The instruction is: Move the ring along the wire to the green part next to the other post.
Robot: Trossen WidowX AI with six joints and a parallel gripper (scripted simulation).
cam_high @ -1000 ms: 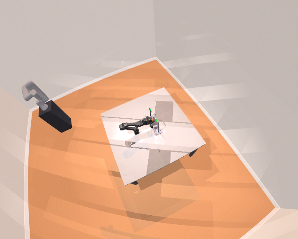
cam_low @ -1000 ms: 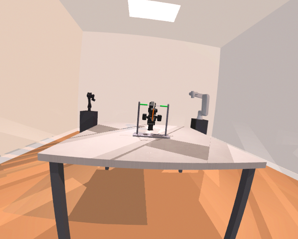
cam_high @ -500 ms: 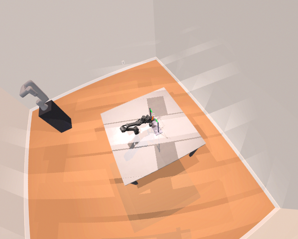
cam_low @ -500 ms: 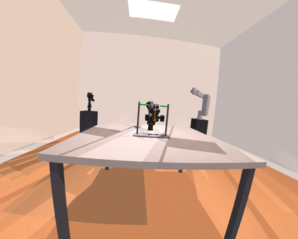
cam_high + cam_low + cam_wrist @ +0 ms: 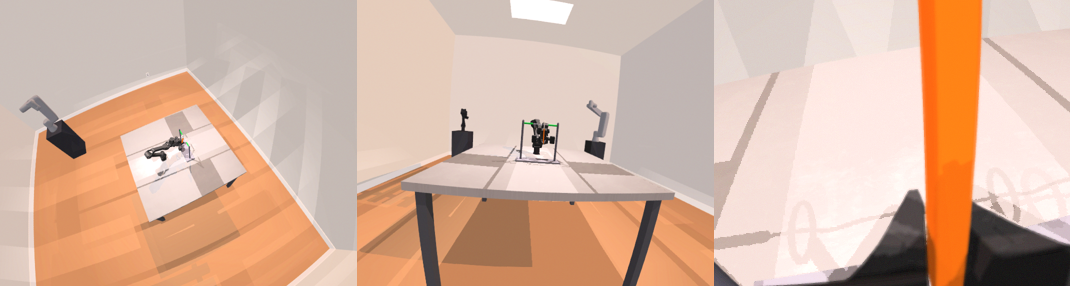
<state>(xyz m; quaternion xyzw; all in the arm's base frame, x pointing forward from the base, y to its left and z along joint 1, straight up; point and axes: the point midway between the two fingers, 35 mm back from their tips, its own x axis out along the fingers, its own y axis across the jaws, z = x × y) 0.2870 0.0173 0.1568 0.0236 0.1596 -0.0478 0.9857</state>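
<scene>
The orange handle is clamped upright between the fingers of the pincer; above the pincer, the ring is seen between the two posts.

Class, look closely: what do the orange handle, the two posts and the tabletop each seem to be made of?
Orange handle: probably matte plastic, evenly coloured with flat faces.
Two posts: perhaps painted metal, slim and dark grey.
Tabletop: possibly stone or laminate, pale with faint mottling; the pictures leave it open.
</scene>
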